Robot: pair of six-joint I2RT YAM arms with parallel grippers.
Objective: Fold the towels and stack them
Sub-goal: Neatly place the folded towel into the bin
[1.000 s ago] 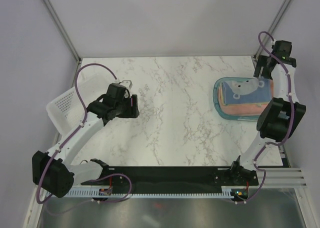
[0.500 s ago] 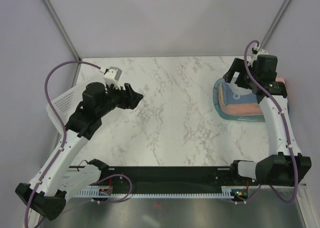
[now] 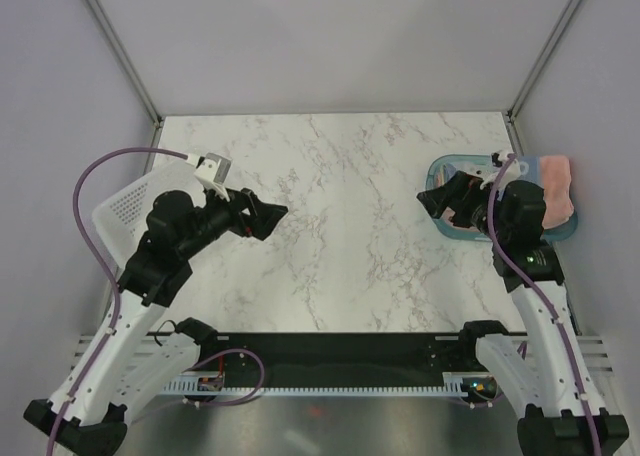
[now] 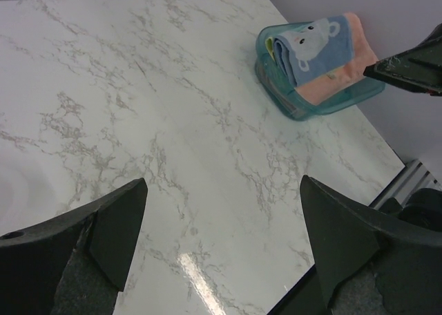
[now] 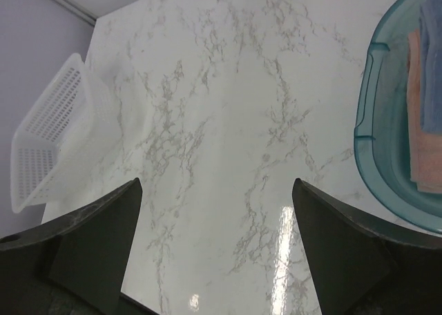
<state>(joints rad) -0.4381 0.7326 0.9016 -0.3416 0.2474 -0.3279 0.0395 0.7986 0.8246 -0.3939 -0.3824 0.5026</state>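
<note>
The towels lie folded in a stack in the teal tray (image 3: 452, 228) at the right of the table. In the left wrist view a blue-grey towel (image 4: 314, 42) with a bear picture lies on top of a salmon-pink one (image 4: 342, 79), and a thin yellow edge shows between them. The pink towel (image 3: 555, 181) hangs over the tray's far right rim. My left gripper (image 3: 268, 216) is open and empty above the left-middle of the table. My right gripper (image 3: 437, 197) is open and empty, just left of the tray. Both wrist views, left (image 4: 222, 184) and right (image 5: 217, 182), show bare marble between the open jaws.
A white perforated basket (image 3: 125, 211) stands at the table's left edge, under my left arm, and shows in the right wrist view (image 5: 48, 142). The teal tray's rim (image 5: 366, 121) is at the right of that view. Metal frame posts stand at the back corners.
My right arm has swung from over the tray toward the near side, so its gripper now hangs left of the tray. My left arm has drawn back and its gripper has risen.
</note>
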